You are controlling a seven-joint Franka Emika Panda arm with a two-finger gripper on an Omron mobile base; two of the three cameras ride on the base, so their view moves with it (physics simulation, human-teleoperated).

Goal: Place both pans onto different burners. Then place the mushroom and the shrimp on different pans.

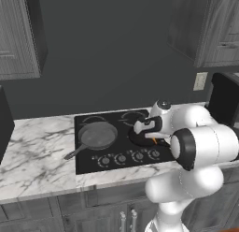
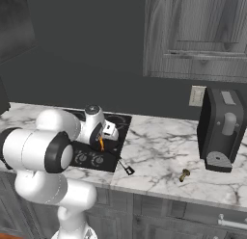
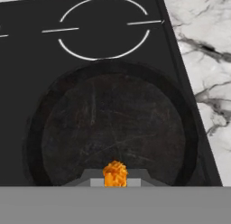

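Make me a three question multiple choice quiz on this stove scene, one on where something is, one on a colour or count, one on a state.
1. Where is the mushroom?
A. on the counter near the coffee machine
B. in the grey skillet
C. on a burner

2. What colour is the shrimp?
A. green
B. orange
C. white

3. The gripper is:
A. wide open
B. shut on the shrimp
C. shut on a knob

Answers: 1 A, it lies on marble right of the cooktop. 2 B, bright orange. 3 B, held over the black pan.

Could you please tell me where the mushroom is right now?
In the right base view, the mushroom lies on the marble counter, right of the cooktop and just front-left of the coffee machine.
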